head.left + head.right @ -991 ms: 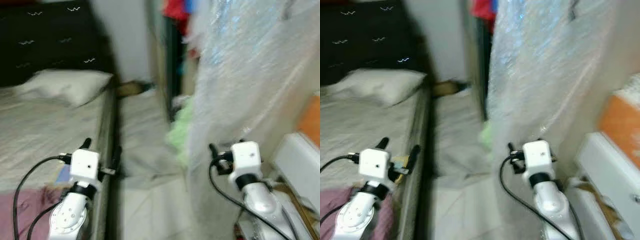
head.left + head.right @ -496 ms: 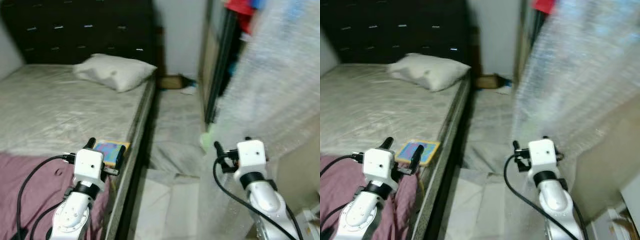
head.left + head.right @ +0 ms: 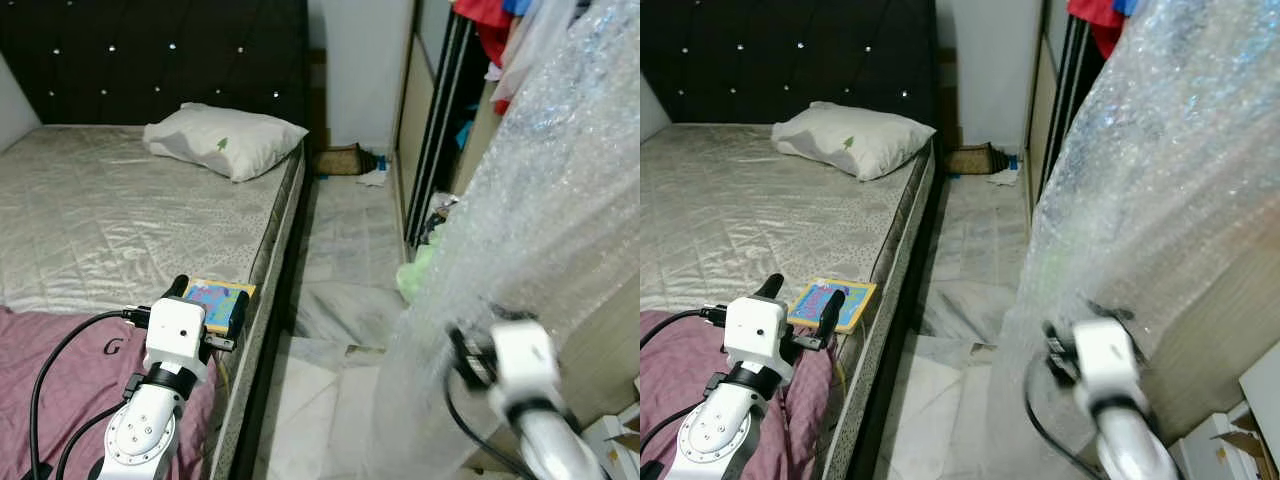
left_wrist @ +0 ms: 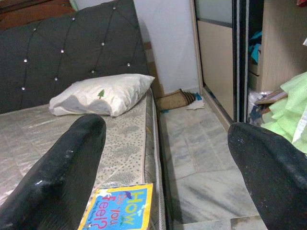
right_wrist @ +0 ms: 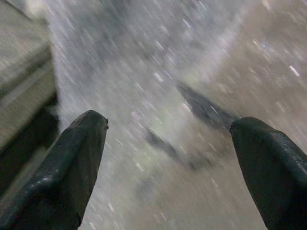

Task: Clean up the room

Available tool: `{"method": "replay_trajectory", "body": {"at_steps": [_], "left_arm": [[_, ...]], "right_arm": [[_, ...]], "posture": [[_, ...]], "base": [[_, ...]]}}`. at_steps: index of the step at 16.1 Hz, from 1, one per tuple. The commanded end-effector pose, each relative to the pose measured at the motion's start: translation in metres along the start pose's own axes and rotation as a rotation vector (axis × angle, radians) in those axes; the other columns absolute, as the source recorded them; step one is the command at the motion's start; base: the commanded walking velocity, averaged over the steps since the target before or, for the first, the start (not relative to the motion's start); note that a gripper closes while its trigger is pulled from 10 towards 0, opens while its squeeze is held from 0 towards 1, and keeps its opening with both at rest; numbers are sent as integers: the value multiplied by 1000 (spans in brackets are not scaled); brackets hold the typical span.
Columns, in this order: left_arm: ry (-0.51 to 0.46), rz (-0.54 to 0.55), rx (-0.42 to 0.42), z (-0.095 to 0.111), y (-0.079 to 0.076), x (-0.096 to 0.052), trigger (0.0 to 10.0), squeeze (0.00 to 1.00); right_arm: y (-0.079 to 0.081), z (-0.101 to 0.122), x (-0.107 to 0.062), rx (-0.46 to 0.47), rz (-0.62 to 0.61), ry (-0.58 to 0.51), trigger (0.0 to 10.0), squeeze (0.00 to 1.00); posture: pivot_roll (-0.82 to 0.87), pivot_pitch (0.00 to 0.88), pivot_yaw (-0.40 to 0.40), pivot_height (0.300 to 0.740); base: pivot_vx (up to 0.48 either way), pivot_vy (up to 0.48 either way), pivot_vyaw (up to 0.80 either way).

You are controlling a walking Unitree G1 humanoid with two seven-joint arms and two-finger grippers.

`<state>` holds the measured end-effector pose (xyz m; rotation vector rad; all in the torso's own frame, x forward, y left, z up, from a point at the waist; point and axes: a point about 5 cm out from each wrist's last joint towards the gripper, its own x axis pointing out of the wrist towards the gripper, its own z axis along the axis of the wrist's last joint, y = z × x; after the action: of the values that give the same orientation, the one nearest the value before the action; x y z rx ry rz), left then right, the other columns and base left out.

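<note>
A colourful picture book (image 4: 117,210) lies near the edge of the bed (image 3: 120,220), beside a purple blanket (image 3: 70,370). My left gripper (image 3: 210,300) hovers well above and short of the book, open, with nothing between its fingers. My right gripper (image 5: 168,167) is open and blurred, low on the right against a big hanging sheet of bubble wrap (image 3: 540,200). A white pillow (image 3: 225,140) rests at the head of the bed. A light green cloth (image 3: 415,275) lies on the floor by the wardrobe (image 3: 425,120).
A narrow tiled aisle (image 3: 340,250) runs between bed and wardrobe, with a brown bag (image 3: 340,160) and small litter at its far end. Red clothing (image 3: 490,20) hangs in the wardrobe. A torn cardboard box (image 3: 1230,440) sits at the bottom right.
The camera has swung so the bed and the book come into view and the picture has sharpened. My right arm has dropped lower and is blurred with motion. The left gripper holds its height but has moved a little.
</note>
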<state>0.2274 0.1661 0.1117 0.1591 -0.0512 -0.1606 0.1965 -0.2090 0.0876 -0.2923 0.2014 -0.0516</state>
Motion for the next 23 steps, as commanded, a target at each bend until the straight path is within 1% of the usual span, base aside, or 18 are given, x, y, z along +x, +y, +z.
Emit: {"method": "replay_trajectory", "body": {"at_steps": [1,2,3,6,11,13,15,19,23], "left_arm": [[-13,-10,9,3,1,0,10000,0],[-14,-13,6,3,1,1,10000,0],[-16,-18,7,4,0,3,10000,0],[-18,-23,13,5,-1,6,10000,0],[-15,-24,16,4,-2,6,10000,0],[-15,-25,12,4,-2,6,10000,0],[-16,-30,11,4,-3,6,10000,0],[-15,-39,11,3,-3,6,10000,0],[-15,-41,11,3,-4,6,10000,0]], "right_arm": [[-6,6,-5,-9,-30,-26,10000,0],[-9,2,-11,-15,-38,-14,10000,0],[-9,4,-16,-46,-31,-28,10000,0],[-9,7,-19,-43,-25,-45,10000,0],[-6,11,-15,-16,-13,-58,10000,0],[-5,11,-14,-25,-3,-68,10000,0],[-4,8,-15,-63,3,-65,10000,0],[-7,2,-18,-67,13,-60,10000,0],[-6,0,-17,-71,39,-68,10000,0]], "posture": [[-26,0,7,740],[-31,0,11,740],[-39,0,19,740],[-44,0,23,740],[-38,0,19,740],[-38,0,19,740],[-41,0,19,740],[-42,0,20,740],[-45,0,21,740]], "base": [[0,0,0],[0,0,0],[0,0,0],[0,0,0],[0,0,0],[0,0,0],[0,0,0],[0,0,800],[0,0,800]]}}
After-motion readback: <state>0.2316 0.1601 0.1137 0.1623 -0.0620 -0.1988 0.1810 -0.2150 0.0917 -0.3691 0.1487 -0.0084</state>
